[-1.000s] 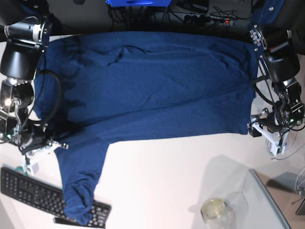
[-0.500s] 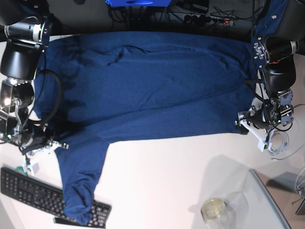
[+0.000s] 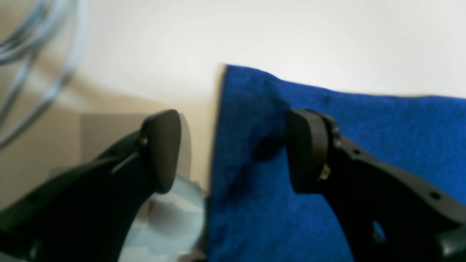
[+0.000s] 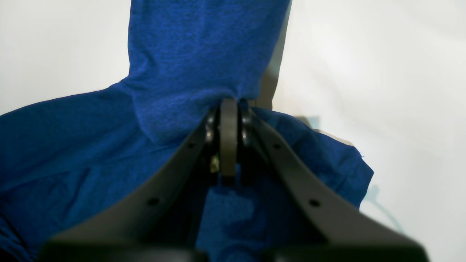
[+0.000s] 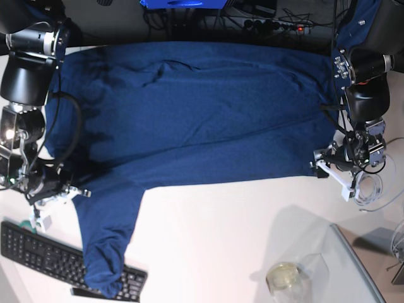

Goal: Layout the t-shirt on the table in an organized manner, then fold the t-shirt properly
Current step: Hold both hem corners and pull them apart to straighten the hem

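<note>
the t-shirt lies spread across the far half of the white worktop, one sleeve trailing toward the near left over a black keyboard. the right gripper has its fingers pinched tight on a fold of the cloth by that sleeve. the left gripper stands with fingers wide apart astride the shirt's right near corner, gripping nothing.

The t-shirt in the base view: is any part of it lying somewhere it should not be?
Yes. One sleeve of the t-shirt hangs down over the keyboard at the near edge of the table, instead of lying flat on bare tabletop. The body also shows creases near the top.
</note>
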Controlling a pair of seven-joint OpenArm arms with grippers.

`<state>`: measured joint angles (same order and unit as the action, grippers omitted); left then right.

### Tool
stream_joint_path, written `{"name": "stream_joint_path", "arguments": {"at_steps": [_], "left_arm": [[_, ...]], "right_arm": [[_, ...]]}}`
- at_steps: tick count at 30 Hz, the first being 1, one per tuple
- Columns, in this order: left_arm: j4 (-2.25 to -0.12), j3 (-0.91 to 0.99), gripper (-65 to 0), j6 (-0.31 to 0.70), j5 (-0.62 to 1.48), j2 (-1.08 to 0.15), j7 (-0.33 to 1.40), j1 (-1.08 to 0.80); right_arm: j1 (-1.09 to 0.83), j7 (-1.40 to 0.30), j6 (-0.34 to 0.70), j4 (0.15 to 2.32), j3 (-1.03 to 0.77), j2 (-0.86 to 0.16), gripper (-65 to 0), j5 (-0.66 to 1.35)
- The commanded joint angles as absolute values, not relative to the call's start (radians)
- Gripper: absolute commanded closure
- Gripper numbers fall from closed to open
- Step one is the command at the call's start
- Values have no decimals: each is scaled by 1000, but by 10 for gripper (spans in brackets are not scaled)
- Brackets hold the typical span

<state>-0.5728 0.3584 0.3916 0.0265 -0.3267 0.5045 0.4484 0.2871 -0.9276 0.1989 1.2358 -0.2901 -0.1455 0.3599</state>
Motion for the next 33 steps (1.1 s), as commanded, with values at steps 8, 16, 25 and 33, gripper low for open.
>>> {"name": "stream_joint_path", "arguments": {"at_steps": [8, 16, 25, 33], "left_arm": [[-521, 358, -374, 394, 31, -323, 463, 473], [-401, 360, 0, 394, 33, -321, 292, 513], [-403, 360, 0, 394, 33, -321, 286, 648], [-403, 360, 0, 394, 41, -320, 288, 716]], "right_arm": [[314, -909, 211, 1251, -292, -157, 0, 369], [323, -785, 211, 1119, -289, -165, 0, 364], [383, -719, 213, 1046, -289, -197, 0, 363], [429, -674, 213, 1038, -289, -232, 0, 363]]}}
